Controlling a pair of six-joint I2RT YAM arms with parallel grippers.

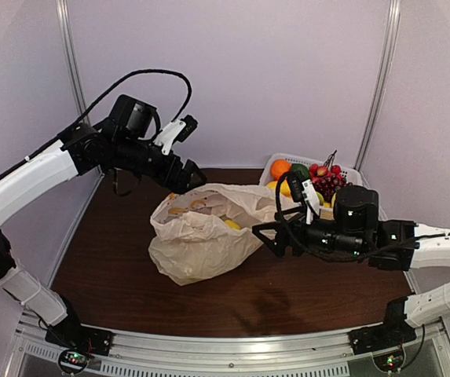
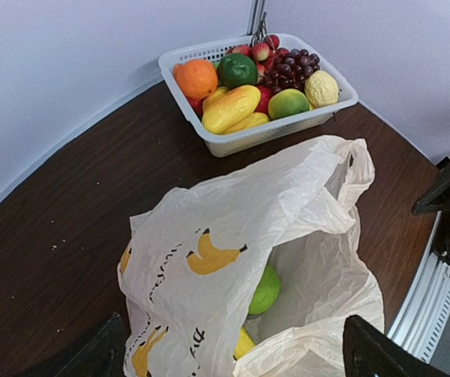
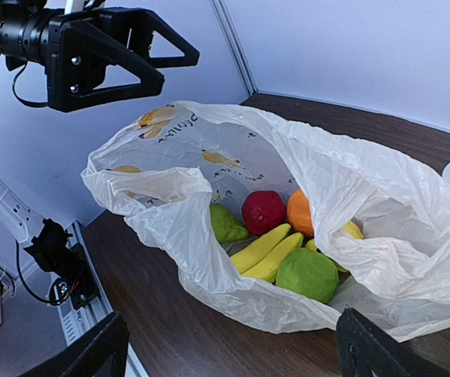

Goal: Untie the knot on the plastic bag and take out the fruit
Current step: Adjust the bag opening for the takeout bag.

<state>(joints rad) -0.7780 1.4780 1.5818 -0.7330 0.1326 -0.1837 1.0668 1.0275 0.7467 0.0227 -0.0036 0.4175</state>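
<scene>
Brown tabletop (image 1: 115, 275) bears crinkly cream plastic bag (image 1: 201, 243). My left gripper (image 1: 189, 177) and right gripper (image 1: 265, 236) stand open, empty; unheld, it may slump over coloured toy fruit (image 3: 265, 210).

I am hovering my left gripper (image 1: 187, 176) over the far left edge of the plastic bag (image 1: 201, 243), which is lying slumped and open-mouthed in the middle of the dark brown table (image 1: 115, 275). My right gripper (image 1: 265, 237) is pointing left at the bag's right side, jaws standing apart and gripping nothing. A yellow fruit (image 1: 232, 225) is showing inside the bag's mouth. At the far right, a white basket (image 1: 353, 172) is holding an orange (image 1: 280, 168), a green ball (image 1: 300, 170) and dark grapes (image 1: 328, 184).
</scene>
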